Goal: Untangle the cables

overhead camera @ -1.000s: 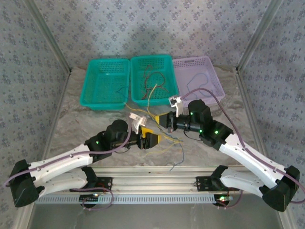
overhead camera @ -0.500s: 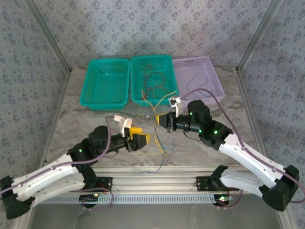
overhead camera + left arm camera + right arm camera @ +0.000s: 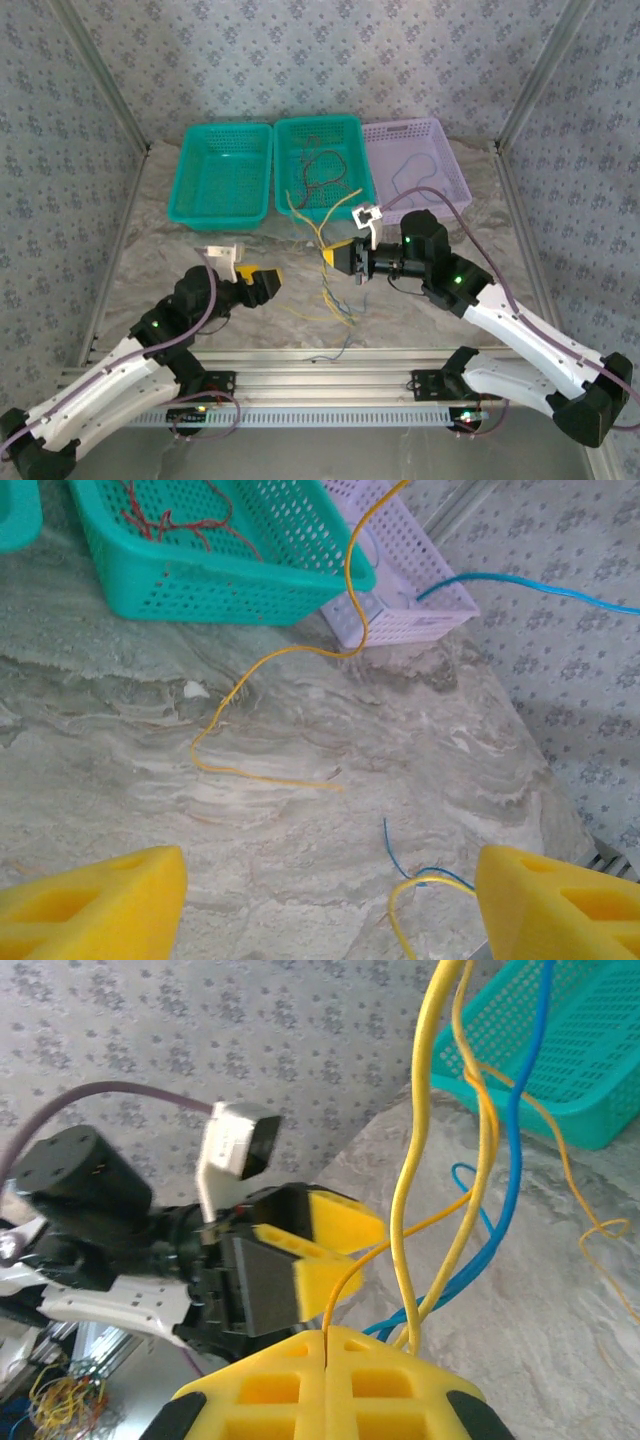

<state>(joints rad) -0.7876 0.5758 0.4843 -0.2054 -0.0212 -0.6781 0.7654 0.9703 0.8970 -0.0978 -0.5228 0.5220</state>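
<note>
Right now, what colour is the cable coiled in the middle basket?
Red; the cable shows best from the left wrist.

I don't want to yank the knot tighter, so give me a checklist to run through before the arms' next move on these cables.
1. Right jaws shut on the yellow cable and blue cable: ok.
2. Left jaws open, nothing between them: ok.
3. Yellow and blue strands apart near the right jaws: not ok, they cross there.
4. Red cable lying inside the middle green basket: ok.
5. Yellow strand end on the table free of the held bundle: cannot tell.
</note>
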